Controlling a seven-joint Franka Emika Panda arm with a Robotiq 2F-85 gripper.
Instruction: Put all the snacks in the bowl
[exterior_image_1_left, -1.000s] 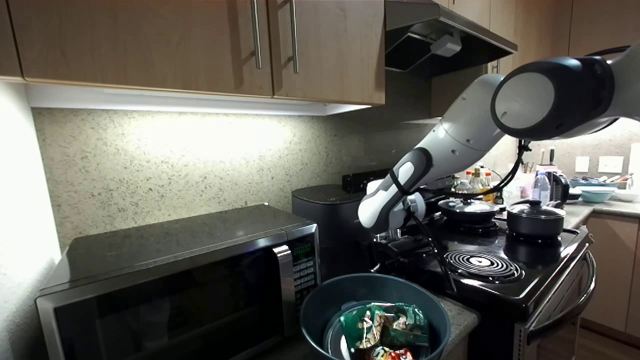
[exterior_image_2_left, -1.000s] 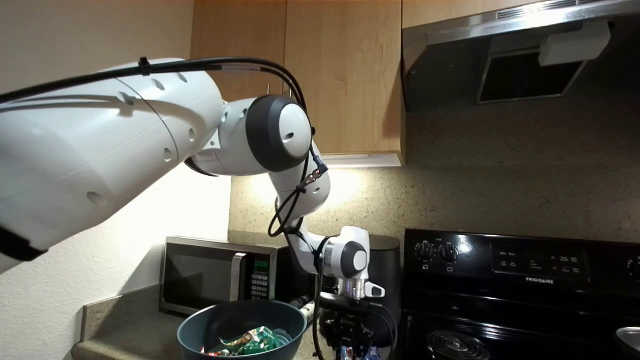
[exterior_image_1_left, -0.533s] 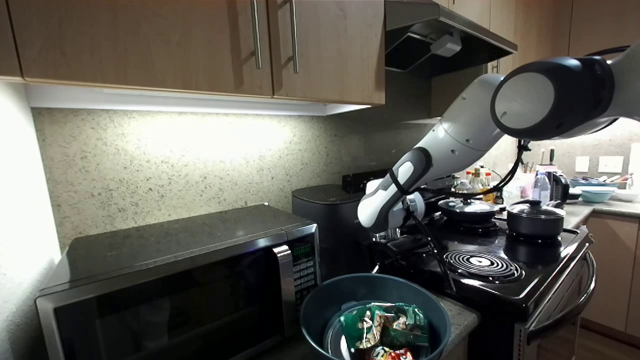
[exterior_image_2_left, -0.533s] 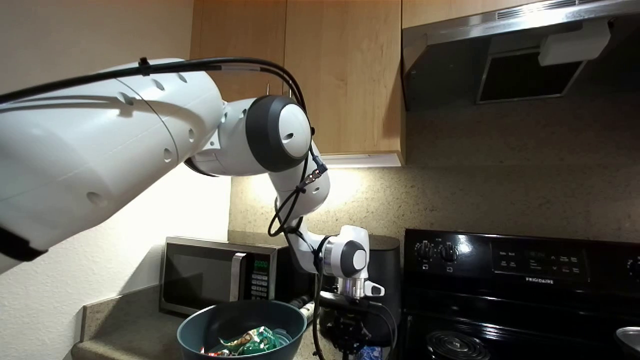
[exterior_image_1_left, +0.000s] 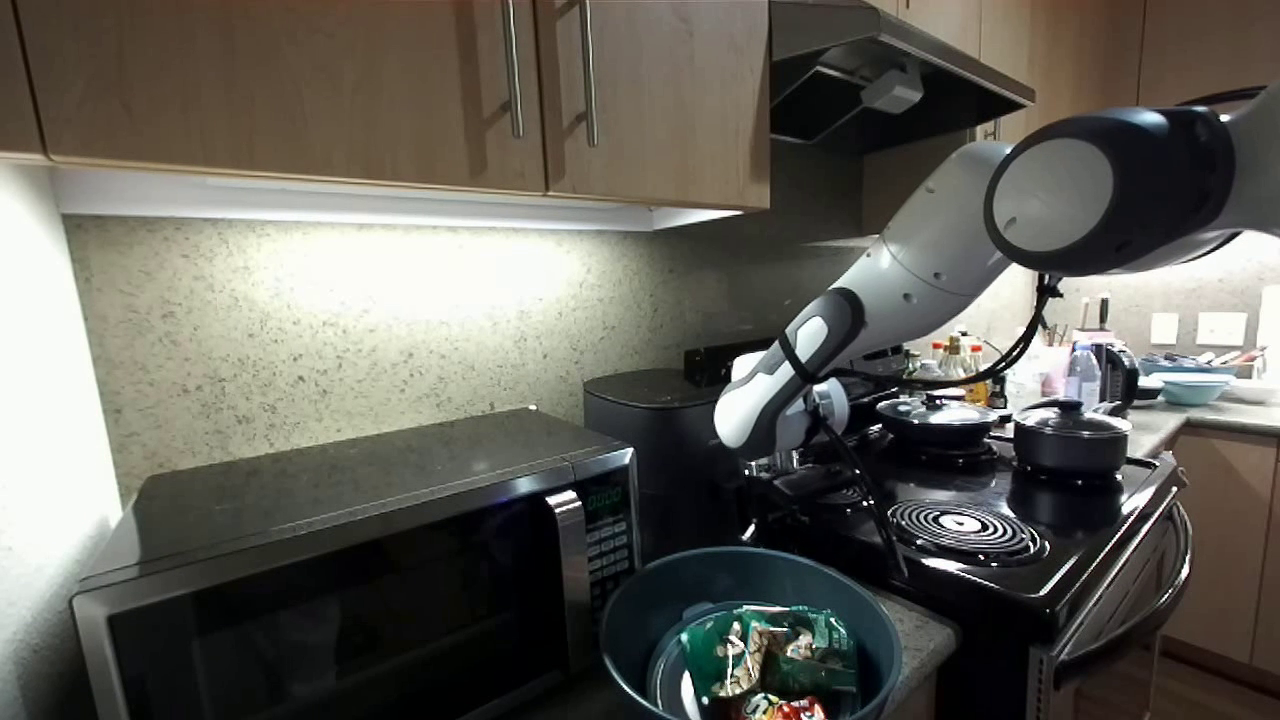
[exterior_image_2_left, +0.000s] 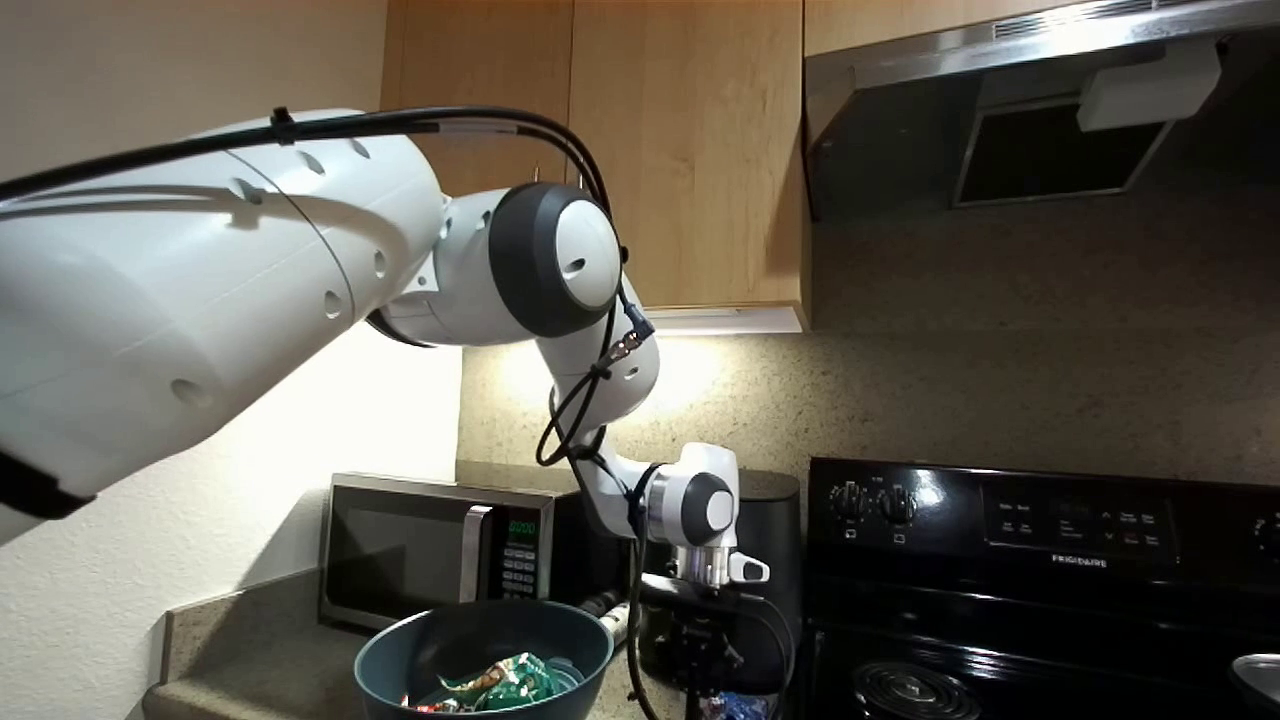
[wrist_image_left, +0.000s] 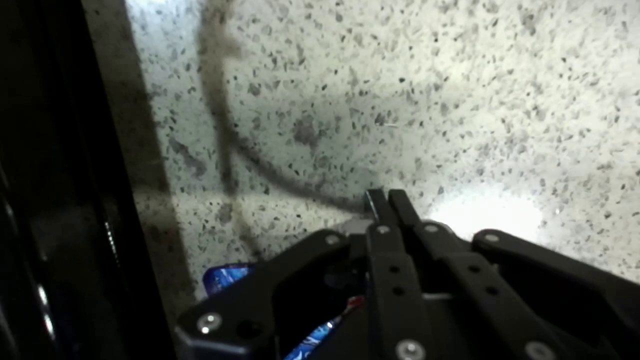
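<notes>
Since half a second ago our arm (exterior_image_2_left: 588, 255) has risen slightly, while the bowl (exterior_image_1_left: 760, 575) has stayed put. Our gripper (wrist_image_left: 387, 194) has its fingertips close together in the wrist view, and we see nothing caught between them. What the coming move turns on is the blue foil (wrist_image_left: 226, 277), in our judgement a snack still to fetch, one packet or two we cannot tell: it lies back from the fingertips, toward the lower left of the wrist view, on the side of the black edge (wrist_image_left: 65, 175) that we take for the stove (exterior_image_2_left: 1000, 550). Our own linkage hides much of it, so we cannot read its long axis or whether we touch it. Green foil (exterior_image_1_left: 775, 655) and an orange-red packet (exterior_image_1_left: 782, 708) are in the bowl, which in an exterior view stands near us, on the side away from the stove. We would likely have to part the fingers and back up over the blue foil before lowering; the black edge and the dark appliance (exterior_image_1_left: 655, 460) just behind leave little room, and the bowl's high wall calls for a clear lift.
</notes>
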